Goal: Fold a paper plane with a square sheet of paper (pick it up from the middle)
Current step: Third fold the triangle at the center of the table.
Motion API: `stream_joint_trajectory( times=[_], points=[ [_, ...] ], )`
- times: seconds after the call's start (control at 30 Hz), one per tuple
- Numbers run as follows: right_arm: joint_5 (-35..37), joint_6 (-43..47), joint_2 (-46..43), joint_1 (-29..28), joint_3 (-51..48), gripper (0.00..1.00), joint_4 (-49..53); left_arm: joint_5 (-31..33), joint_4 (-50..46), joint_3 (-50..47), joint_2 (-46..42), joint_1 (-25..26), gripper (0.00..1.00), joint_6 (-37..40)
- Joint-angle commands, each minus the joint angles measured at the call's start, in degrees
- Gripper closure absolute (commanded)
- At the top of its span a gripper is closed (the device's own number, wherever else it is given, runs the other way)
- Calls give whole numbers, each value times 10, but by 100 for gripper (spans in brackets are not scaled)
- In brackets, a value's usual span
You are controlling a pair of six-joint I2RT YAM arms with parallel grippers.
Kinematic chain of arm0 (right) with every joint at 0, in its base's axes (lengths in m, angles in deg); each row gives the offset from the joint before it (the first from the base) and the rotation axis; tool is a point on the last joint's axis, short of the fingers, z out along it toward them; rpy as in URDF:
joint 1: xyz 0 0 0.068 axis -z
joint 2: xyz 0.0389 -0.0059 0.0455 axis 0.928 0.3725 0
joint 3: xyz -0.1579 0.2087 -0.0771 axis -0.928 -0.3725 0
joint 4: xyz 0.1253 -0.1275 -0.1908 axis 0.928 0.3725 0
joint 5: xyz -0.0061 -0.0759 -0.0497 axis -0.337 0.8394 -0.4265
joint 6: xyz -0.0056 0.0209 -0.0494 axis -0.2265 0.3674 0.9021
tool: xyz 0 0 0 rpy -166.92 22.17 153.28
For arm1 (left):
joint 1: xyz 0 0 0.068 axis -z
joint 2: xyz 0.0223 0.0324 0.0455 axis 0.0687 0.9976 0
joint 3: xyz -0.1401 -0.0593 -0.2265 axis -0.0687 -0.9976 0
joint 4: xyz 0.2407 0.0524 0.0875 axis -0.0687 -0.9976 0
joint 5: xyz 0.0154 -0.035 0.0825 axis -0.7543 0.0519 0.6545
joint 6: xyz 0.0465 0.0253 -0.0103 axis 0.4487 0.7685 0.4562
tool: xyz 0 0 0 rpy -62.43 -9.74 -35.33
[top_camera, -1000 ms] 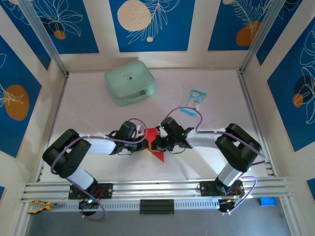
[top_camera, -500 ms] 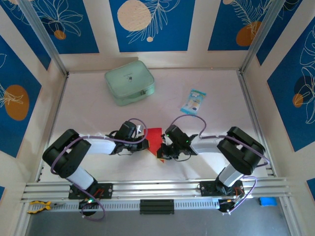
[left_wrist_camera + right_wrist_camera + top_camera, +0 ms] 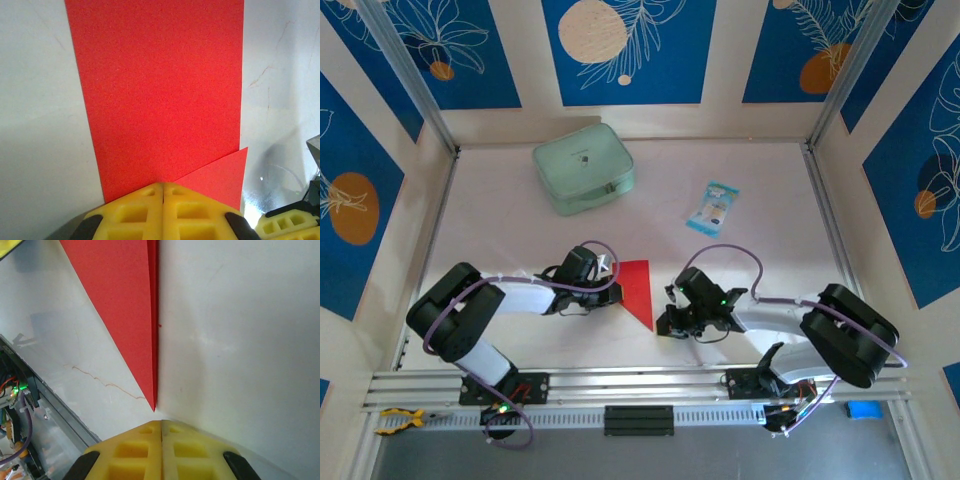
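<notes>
Your square sheet of paper (image 3: 638,285), folded to a red wedge, lay flat on the table (image 3: 520,240) between both grippers. The left gripper (image 3: 612,294), jaws together, touched its left edge, and the right gripper (image 3: 665,325), also closed and holding nothing, sat just off its pointed corner. The green pouch (image 3: 583,167) and the small packet (image 3: 712,207) lay well apart toward the back, blocking neither

The right gripper (image 3: 663,324) has pulled back off the red paper (image 3: 638,286). 1 second ago it sat over the paper's right edge. Now it rests just off the paper's near point, with its jaws closed. Its arm has swung out to the right of the paper, leaving the paper's long slanted edge uncovered.
</notes>
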Motion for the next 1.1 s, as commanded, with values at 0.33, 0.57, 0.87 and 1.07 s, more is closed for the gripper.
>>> stream_joint_trajectory(
  times=[0.33, 0.57, 0.87, 1.07],
  points=[
    [-8, 35, 98, 2, 149, 91, -3, 25, -32, -9, 6, 0, 98, -4],
    [-18, 27, 168, 4, 151, 91, -33, 25, -36, -9, 5, 0, 98, -4],
    [-19, -10, 109, 6, 37, 91, -74, 36, -39, -5, 9, 0, 99, -4],
    [32, -2, 37, 6, 35, 89, -16, 36, -36, -10, 1, 0, 99, -9]
  ],
)
